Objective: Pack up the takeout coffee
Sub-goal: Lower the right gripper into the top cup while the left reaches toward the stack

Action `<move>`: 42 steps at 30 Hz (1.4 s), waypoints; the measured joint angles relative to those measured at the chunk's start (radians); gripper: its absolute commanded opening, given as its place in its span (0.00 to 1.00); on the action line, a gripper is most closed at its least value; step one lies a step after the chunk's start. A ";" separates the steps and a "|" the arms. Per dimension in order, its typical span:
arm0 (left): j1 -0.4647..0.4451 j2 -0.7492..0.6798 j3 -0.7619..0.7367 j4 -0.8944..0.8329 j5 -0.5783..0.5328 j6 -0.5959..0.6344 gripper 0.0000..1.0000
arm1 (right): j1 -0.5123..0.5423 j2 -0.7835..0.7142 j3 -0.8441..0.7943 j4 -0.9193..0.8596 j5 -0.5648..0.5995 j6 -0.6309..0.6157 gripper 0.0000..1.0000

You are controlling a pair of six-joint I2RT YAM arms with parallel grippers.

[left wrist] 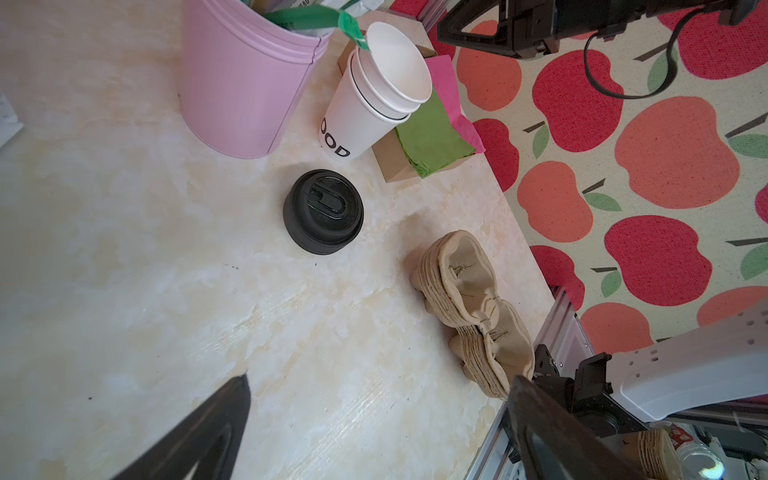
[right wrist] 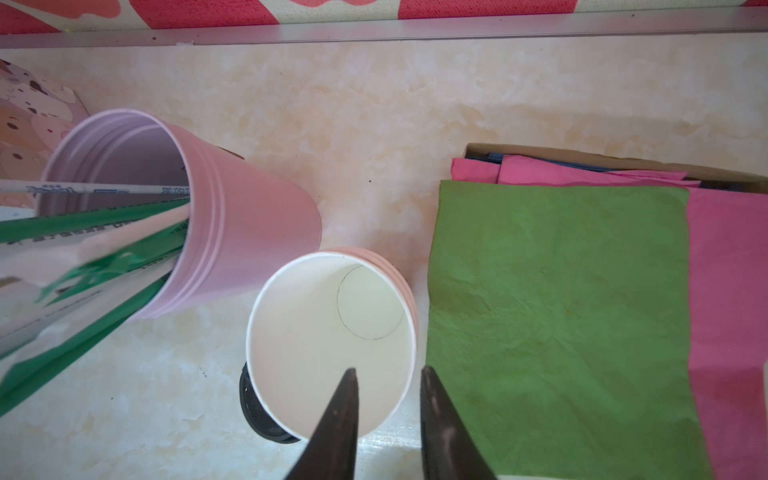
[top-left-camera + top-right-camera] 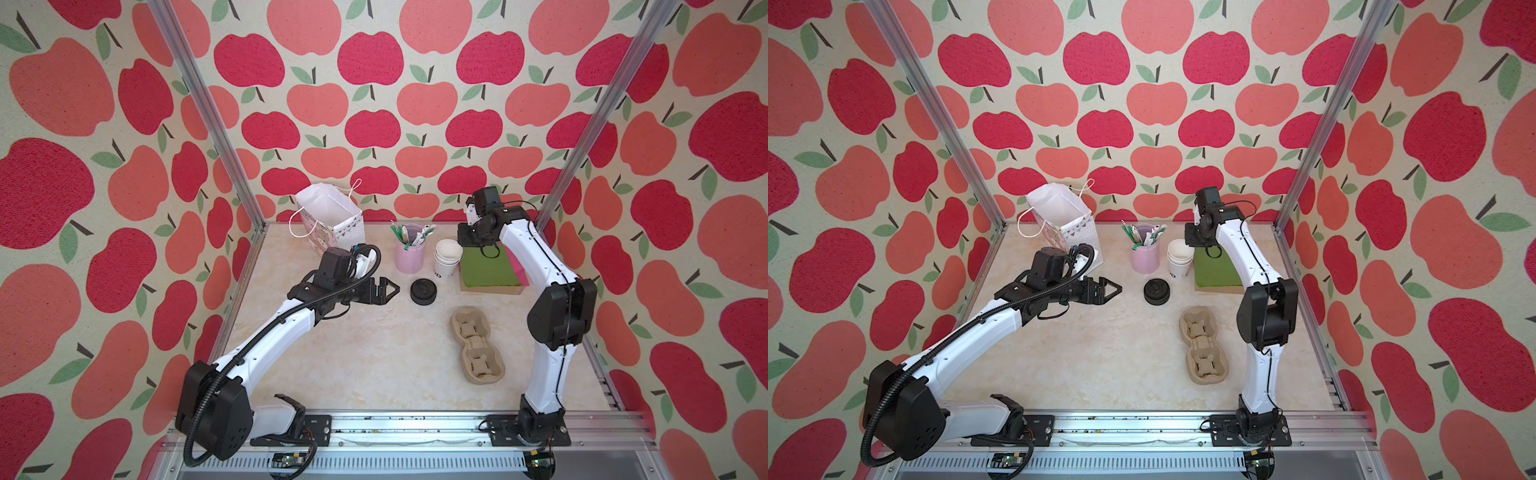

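Pink holder [image 3: 410, 258], gift bag [image 3: 348, 231], pulp carrier [image 3: 476, 343]

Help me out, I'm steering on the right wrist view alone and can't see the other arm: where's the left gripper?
Observer: The left gripper hovers left of the lid, wide open and holding nothing.
Operator: Is there a carrier anywhere?
Observer: Yes, a stack of carriers lies on the right side of the table, nearer the arm bases than the lid.
Operator: And the bag?
Observer: The bag stands open at the back left.
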 measured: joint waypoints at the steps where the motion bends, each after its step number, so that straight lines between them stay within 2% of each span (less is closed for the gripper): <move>1: 0.000 0.000 0.000 0.000 0.000 0.000 0.99 | -0.003 0.000 0.000 -0.002 0.000 0.000 0.28; 16: 0.000 -0.004 0.000 0.005 0.000 -0.015 0.99 | -0.012 0.081 0.016 -0.028 -0.004 0.005 0.20; 22: 0.000 -0.005 0.000 0.018 0.000 -0.015 0.99 | -0.012 0.091 0.018 -0.033 -0.009 0.014 0.11; 24: 0.000 -0.005 0.000 0.023 0.000 -0.016 0.99 | -0.013 0.091 0.018 -0.034 -0.013 0.020 0.03; 26: 0.000 -0.005 0.000 0.026 0.000 -0.018 0.99 | -0.014 0.091 0.019 -0.035 -0.019 0.026 0.00; 42: 0.000 0.004 0.002 0.052 0.004 -0.052 0.99 | -0.029 0.051 0.017 -0.036 -0.105 0.060 0.00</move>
